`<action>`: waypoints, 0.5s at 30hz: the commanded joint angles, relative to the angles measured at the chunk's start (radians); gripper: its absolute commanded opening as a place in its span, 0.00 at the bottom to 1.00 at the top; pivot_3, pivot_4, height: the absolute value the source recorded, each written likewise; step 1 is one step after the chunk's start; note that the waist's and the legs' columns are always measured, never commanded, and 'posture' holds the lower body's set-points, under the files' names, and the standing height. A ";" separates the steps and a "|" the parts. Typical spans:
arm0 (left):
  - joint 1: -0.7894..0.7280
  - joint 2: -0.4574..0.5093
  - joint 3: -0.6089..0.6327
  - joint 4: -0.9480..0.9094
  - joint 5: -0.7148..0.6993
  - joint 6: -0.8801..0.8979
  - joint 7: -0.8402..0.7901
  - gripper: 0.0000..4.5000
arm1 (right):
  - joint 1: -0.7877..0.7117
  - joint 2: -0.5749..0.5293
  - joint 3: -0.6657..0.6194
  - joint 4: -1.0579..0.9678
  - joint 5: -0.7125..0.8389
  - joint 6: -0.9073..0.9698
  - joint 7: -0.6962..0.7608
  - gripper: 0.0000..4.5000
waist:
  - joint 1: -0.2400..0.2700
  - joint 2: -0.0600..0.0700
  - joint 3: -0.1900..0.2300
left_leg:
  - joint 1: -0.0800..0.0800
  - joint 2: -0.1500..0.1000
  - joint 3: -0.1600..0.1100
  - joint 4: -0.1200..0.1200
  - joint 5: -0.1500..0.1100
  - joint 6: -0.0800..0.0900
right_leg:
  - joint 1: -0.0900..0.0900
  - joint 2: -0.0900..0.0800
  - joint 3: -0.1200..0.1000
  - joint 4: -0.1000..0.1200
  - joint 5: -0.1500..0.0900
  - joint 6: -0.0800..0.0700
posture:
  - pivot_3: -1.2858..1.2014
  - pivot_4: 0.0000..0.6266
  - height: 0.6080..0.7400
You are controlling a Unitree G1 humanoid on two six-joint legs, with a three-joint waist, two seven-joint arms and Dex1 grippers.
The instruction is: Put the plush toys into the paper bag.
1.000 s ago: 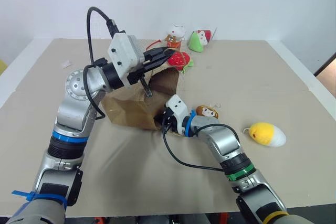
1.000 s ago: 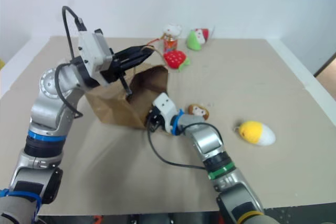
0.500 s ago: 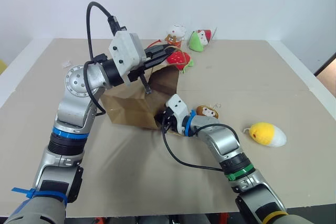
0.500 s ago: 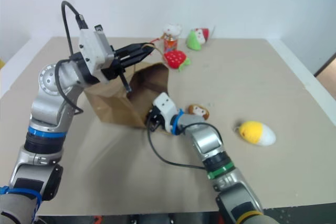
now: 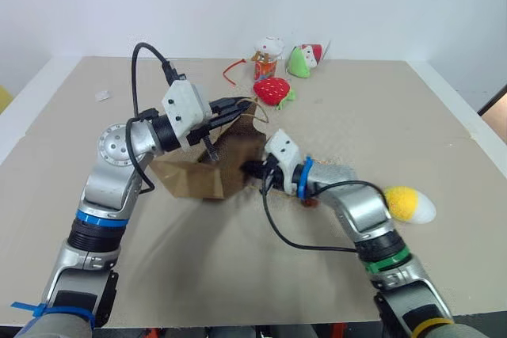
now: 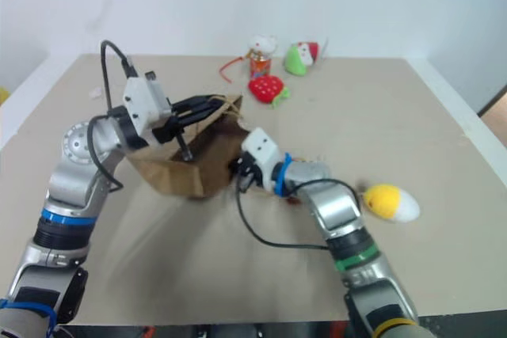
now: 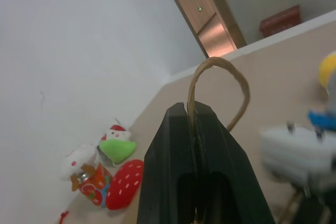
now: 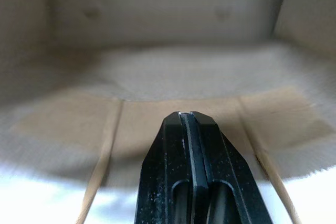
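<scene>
The creased brown kraft paper bag (image 5: 207, 170) lies tipped on the beige desk (image 5: 238, 275). The left gripper (image 7: 191, 124) is clamped on its tan cord handle (image 7: 231, 85). The right gripper (image 8: 191, 121), closed and empty, points into the bag's mouth. The rounded yellow-and-white plush (image 5: 409, 204) lies well apart, partly hidden by the right arm.

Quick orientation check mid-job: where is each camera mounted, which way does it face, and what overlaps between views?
Left eye, right eye: on the head, looking forward and down at the table; both arms show, the paper bag between them.
Left wrist: looks along the left gripper, shut on the bag's cord handle, toward the strawberry plush.
Right wrist: looks along the shut right gripper into the bag's interior.
Shared: head and left wrist views both show the strawberry plush.
</scene>
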 commanded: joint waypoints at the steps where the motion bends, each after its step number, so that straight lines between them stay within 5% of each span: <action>1: -0.001 0.010 0.010 -0.037 -0.017 -0.010 -0.015 0.00 | 0.013 -0.040 -0.070 -0.155 0.101 0.084 0.043 0.23 | 0.000 0.000 0.000 | 0.000 0.000 0.000 0.000 0.000 0.000 | 0.000 0.000 0.000 0.000 0.000 0.000 | 0.52 0.24 1.00; 8: -0.008 0.014 0.005 -0.028 -0.020 -0.017 -0.042 0.00 | -0.011 -0.142 -0.224 -0.255 0.267 0.217 0.080 0.96 | 0.000 0.000 0.000 | 0.000 0.000 0.000 0.000 0.000 0.000 | 0.000 0.000 0.000 0.000 -0.001 -0.001 | 0.52 0.24 1.00; 15: -0.008 0.024 0.001 -0.013 -0.014 -0.039 -0.078 0.00 | -0.031 -0.196 -0.361 -0.215 0.391 0.305 0.060 0.99 | 0.000 0.000 0.000 | 0.000 0.000 0.000 -0.001 0.000 0.000 | 0.000 0.000 0.000 0.000 -0.001 -0.002 | 0.52 0.24 1.00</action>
